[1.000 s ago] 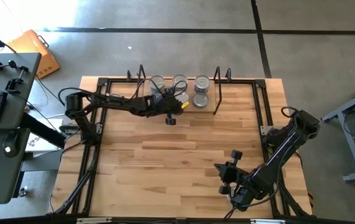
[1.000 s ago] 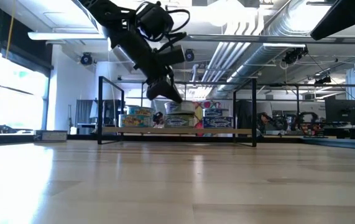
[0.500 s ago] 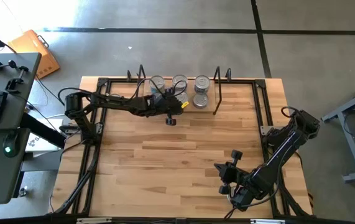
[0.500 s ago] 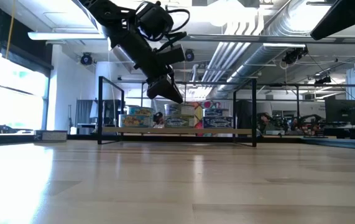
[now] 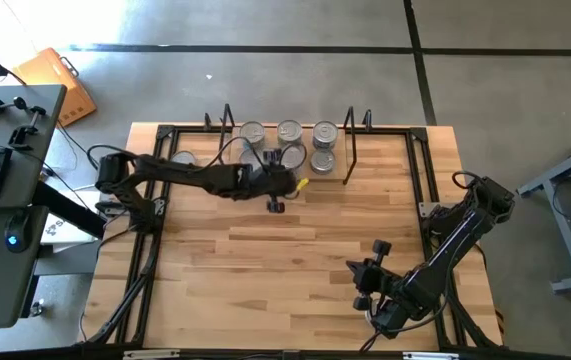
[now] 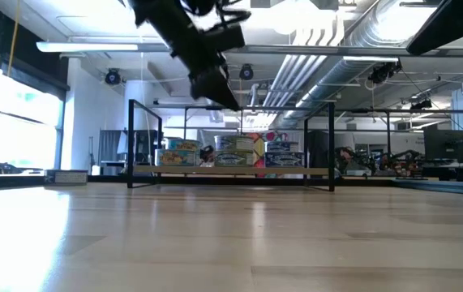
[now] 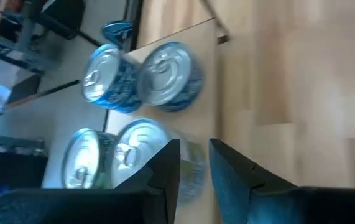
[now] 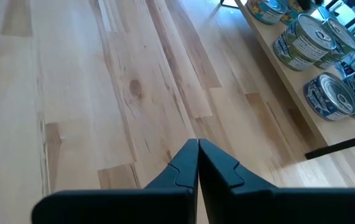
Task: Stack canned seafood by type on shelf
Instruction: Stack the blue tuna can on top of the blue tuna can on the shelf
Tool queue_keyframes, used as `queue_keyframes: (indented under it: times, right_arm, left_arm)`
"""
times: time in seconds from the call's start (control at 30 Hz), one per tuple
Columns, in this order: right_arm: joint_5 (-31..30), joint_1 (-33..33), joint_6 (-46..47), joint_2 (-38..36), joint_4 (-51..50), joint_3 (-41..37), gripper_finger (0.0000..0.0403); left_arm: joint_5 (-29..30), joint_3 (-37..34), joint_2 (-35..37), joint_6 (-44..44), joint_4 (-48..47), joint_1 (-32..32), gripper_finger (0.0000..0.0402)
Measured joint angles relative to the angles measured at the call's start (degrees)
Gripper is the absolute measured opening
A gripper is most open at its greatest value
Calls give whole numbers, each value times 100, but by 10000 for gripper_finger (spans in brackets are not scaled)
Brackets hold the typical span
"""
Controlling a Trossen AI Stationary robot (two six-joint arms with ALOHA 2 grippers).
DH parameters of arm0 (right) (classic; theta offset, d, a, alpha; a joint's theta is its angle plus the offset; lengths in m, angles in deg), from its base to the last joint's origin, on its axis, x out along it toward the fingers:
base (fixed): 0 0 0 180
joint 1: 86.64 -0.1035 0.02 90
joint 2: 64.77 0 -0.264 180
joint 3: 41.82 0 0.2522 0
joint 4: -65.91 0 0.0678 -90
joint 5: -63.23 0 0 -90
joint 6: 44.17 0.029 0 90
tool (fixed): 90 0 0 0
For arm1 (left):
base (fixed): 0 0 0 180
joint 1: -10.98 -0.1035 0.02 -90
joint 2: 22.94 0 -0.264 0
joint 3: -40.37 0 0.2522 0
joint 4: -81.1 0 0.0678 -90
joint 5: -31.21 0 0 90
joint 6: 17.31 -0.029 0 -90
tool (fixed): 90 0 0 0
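Note:
The canned seafood (image 5: 289, 132) stands as several silver-topped round tins on the shelf (image 6: 312, 171), a low board between two black wire end frames at the table's far edge. The left wrist view shows blue-labelled tins (image 7: 168, 74) side by side on the board. My left gripper (image 5: 290, 183) hovers just in front of the shelf, above the tins (image 6: 239, 154). It is open, with nothing between its fingers (image 7: 166, 167). My right gripper (image 5: 362, 283) waits shut over the table's near right part, and its wrist view shows the tins (image 8: 308, 34) farther off.
The shelf's black wire end frames (image 5: 350, 150) rise at either side of the tins. Bare wooden tabletop (image 5: 285, 250) lies between the shelf and my right arm. A black metal frame (image 5: 155, 230) borders the table.
My left gripper has drawn back from the tins on the shelf toward the table's near edge and has risen. The tins stay standing on the board.

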Motion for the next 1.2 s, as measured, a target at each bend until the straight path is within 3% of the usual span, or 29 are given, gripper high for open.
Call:
queue_keyframes:
  times: [0.37,0.53,0.8,1.0,1.2]
  right_arm:
    - [13,1,-2,0,-49,0,4]
    - [18,2,29,0,-47,0,4]
    - [204,57,142,0,349,-185,4]
    - [1507,456,-123,0,2026,-1088,4]
    - [2359,1119,-1442,0,4800,-2217,4]
  left_arm:
    - [-2,-184,426,2067,-1188,1289,78]
    - [-23,-1057,628,2519,-287,1802,78]
    - [-43,-2583,1176,3151,1793,2079,78]
    - [-45,-3735,1698,3353,3510,2191,78]
    - [-43,-4659,2257,3558,4701,2201,78]
